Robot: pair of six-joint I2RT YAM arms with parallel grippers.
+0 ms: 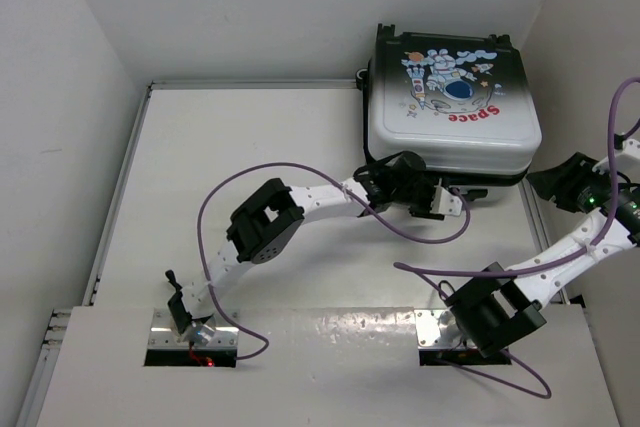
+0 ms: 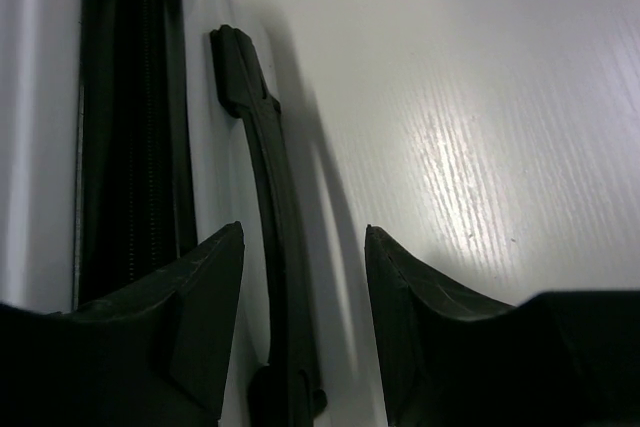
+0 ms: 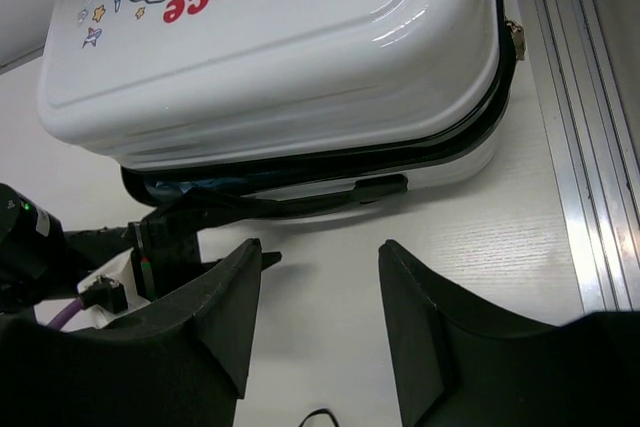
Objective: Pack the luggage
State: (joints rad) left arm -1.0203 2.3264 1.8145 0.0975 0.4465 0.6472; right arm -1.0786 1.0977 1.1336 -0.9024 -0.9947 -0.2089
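Top view, luggage: The luggage lies flat and shut on the table, with the picture side up.
Top view, claws: The left claw is right at the luggage's near side. The right claw is by the luggage's near right corner, a bit apart. The left one is nearer.
Left wrist view, handle: The black handle lies along the luggage's side and runs straight between the fingers.
Left wrist view, claw: It is spread, with one finger on each side of the handle, and does not look to be squeezing it.
Right wrist view, claw: It is spread with nothing in it. The luggage sits ahead of it.
Next move: It probably needs the left claw to close across the handle.
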